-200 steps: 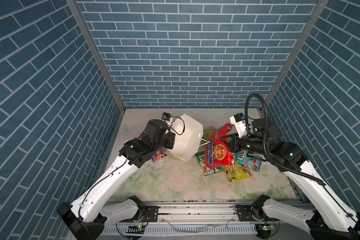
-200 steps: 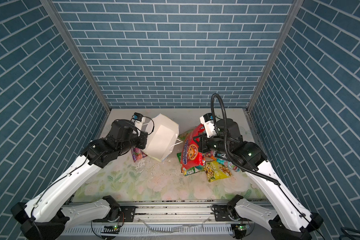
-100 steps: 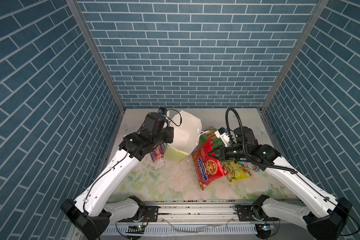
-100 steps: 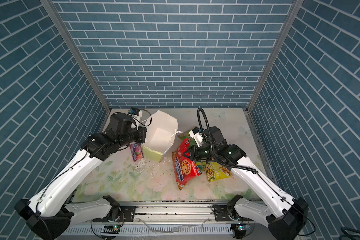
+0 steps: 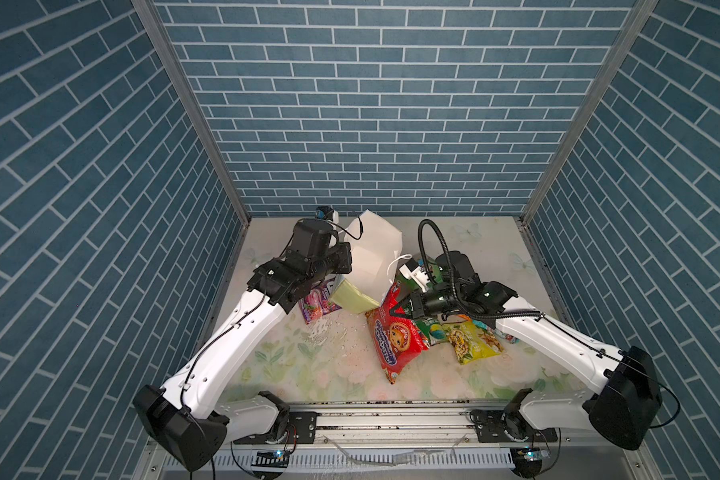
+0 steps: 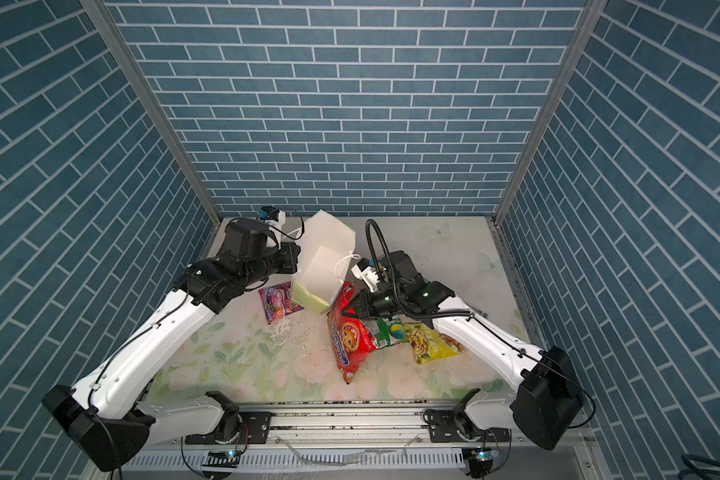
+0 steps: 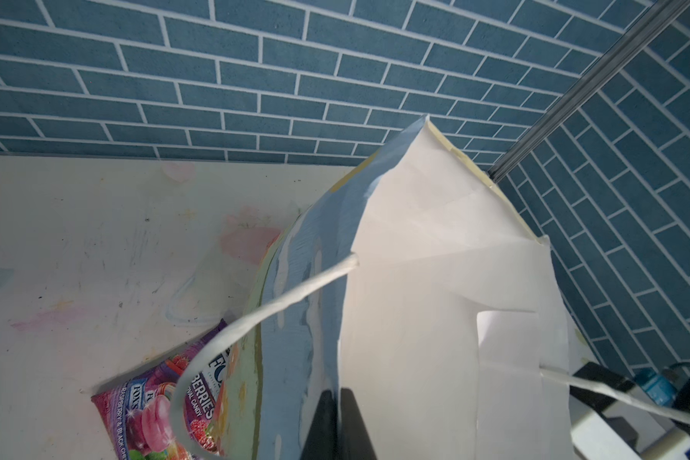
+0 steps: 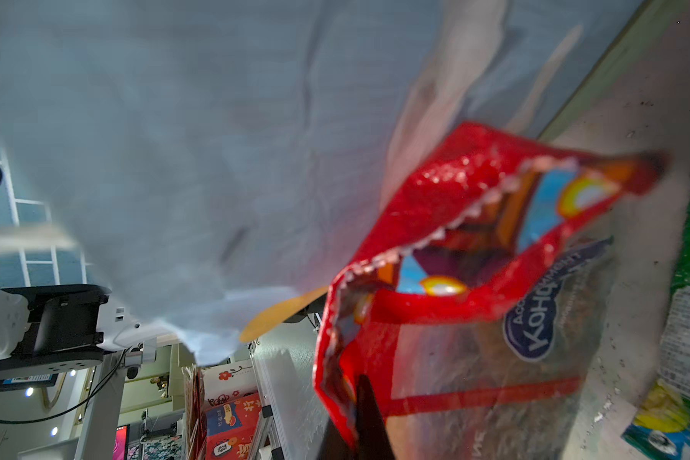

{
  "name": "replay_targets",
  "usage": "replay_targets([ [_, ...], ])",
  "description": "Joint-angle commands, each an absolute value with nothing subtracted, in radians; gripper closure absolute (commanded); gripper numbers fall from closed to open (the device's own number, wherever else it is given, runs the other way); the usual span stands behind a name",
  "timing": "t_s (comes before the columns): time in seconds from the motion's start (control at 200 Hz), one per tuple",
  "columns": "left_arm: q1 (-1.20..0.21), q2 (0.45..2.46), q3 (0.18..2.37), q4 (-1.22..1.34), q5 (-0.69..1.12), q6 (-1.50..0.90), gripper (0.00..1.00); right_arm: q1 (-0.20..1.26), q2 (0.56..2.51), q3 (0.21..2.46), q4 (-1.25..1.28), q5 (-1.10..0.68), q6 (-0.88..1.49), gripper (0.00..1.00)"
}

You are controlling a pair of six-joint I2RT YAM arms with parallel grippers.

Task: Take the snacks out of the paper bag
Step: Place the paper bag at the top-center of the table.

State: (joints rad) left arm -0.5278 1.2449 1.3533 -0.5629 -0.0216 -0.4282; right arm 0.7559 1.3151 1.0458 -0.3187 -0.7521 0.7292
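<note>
red cookie bag (image 5: 395,338) lowered, left hand (image 7: 337,402) cut off, clamping paper bag (image 5: 375,253)

Pale, floral-print desk (image 5: 292,365) carrying loose snacks. Left of centre, purple candy packet (image 5: 319,305) lying flat. Just beside it, paper bag (image 5: 371,266) leaning tilted, low corner seeming to be touching desk. Near centre, red cookie bag (image 5: 393,336) lying lengthwise, far end rising off surface. Against its right side, green packet (image 5: 431,330) lying flat, with yellow packet (image 5: 470,343) touching it further right. Small white flecks (image 5: 325,332) lying scattered between purple candy packet and red cookie bag.
</note>
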Motion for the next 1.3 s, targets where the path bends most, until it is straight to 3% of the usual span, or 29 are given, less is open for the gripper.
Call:
replay_targets([
  [0.0, -0.507, 1.249, 1.322, -0.465, -0.015, -0.477, 0.93, 0.765, 1.283, 1.085, -0.198, -0.825, 0.756, 1.00],
  [0.48, -0.457, 1.298, 1.211, -0.218, 0.000, -0.595, 0.93, 0.769, 1.147, 0.995, -0.274, -0.814, 0.750, 1.00],
  [0.925, -0.459, 1.399, 1.288, -0.248, -0.037, -0.559, 0.94, 0.773, 1.193, 1.019, -0.241, -0.839, 0.749, 1.00],
  [1.17, -0.459, 1.417, 1.297, -0.311, -0.045, -0.538, 0.72, 0.773, 1.202, 1.009, -0.232, -0.831, 0.751, 1.00],
  [1.295, -0.459, 1.417, 1.298, -0.305, -0.037, -0.532, 0.66, 0.773, 1.211, 1.010, -0.226, -0.829, 0.751, 1.00],
])
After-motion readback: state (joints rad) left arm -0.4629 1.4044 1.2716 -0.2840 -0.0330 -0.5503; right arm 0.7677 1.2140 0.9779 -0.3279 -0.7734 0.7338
